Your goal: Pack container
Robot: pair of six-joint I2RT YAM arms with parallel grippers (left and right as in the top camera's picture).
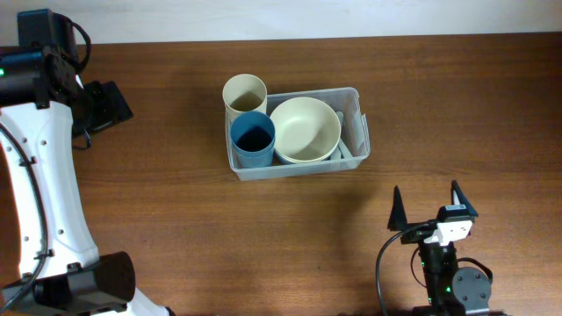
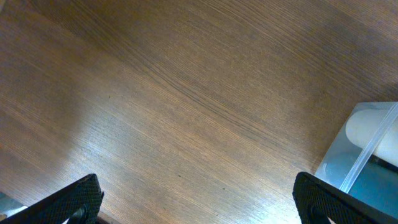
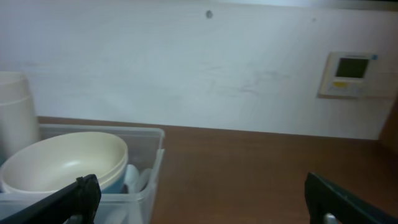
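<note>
The container sits on the brown table. It is a clear box with round corners and a rim.

Four things are inside it. A cream cup stands in the far left corner of the container. A blue cup stands in the near left corner, touching the cream cup. A cream bowl fills the middle of the container and sits just beside both cups. At the right end of the container there is a white thing between the bowl and the wall of the box. It may be a spoon or a lid, but it is too hard to see.

The left gripper is well to the left of the container and is not touching it. In the left wrist view its two fingers are wide apart, with only table between them.

The right gripper is on the near side of the container, off past its right end. Its fingers are spread apart and hold nothing.

Behind the container, in the right wrist view, is a pale wall with a small box on it.
</note>
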